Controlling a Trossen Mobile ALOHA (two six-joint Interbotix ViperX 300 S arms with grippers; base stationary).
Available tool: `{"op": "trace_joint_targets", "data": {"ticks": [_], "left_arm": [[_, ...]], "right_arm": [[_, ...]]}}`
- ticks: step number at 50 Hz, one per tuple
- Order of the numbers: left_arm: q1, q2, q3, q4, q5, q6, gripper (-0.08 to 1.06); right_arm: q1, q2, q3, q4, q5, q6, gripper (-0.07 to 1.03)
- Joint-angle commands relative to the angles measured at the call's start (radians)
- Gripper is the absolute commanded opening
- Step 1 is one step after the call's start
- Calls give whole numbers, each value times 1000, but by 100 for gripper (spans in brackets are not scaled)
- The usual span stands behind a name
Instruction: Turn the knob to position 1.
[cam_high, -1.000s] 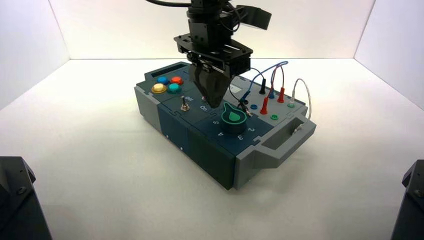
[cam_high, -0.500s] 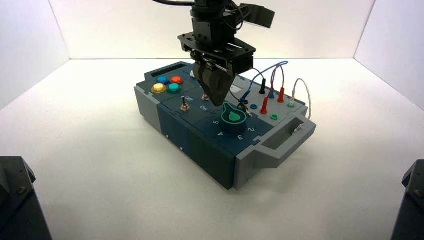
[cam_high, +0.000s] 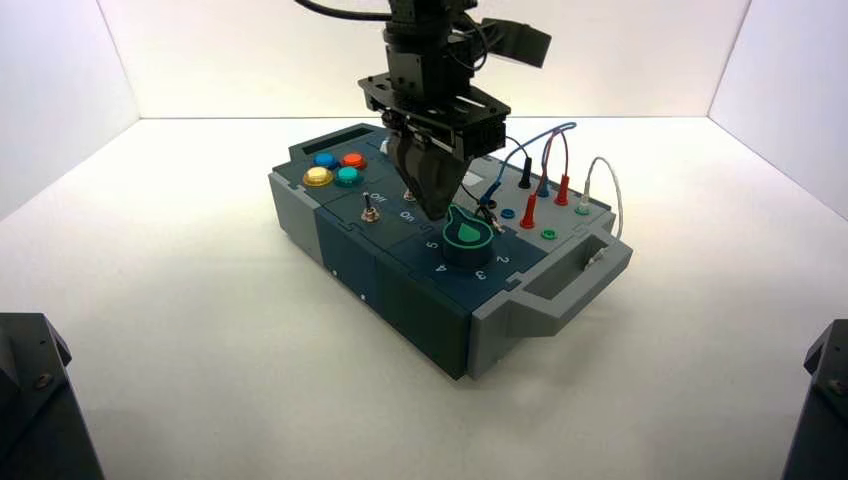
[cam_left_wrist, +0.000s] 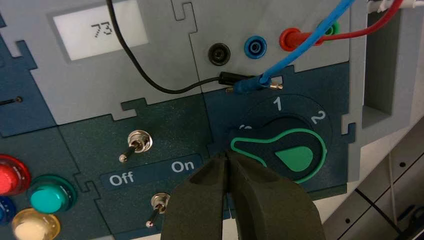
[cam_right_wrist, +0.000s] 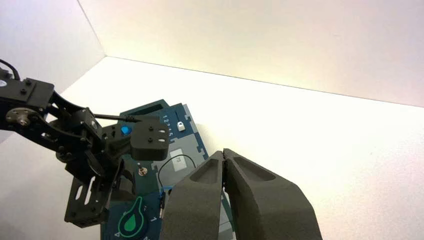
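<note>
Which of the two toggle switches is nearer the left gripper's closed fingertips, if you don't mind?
The toggle switch beyond the On label, beside the left gripper; the other toggle switch sits farther off.

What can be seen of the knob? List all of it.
The knob is a large, round, dark-teal dial, seemingly plastic, with a bright green teardrop top outlined in lighter green. It sits upright at the box's near right end, ringed by printed numerals. Its narrow end lies past the 1, by a half-hidden numeral. The left gripper's shut fingers hang right at that end; contact is unclear. The right gripper waits apart.
</note>
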Motion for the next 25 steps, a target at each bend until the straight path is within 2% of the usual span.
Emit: {"op": "trace_joint_targets", "data": {"ticks": [1,25], "left_arm": [[-9,-15,-26,-3,-3,8,-3],[-12,-12,-51,-2,9,28,-3]], "right_arm": [[-5,8,-26,5,-12,6,-2],[-5,6,-26,6,-12,6,-2]]}}
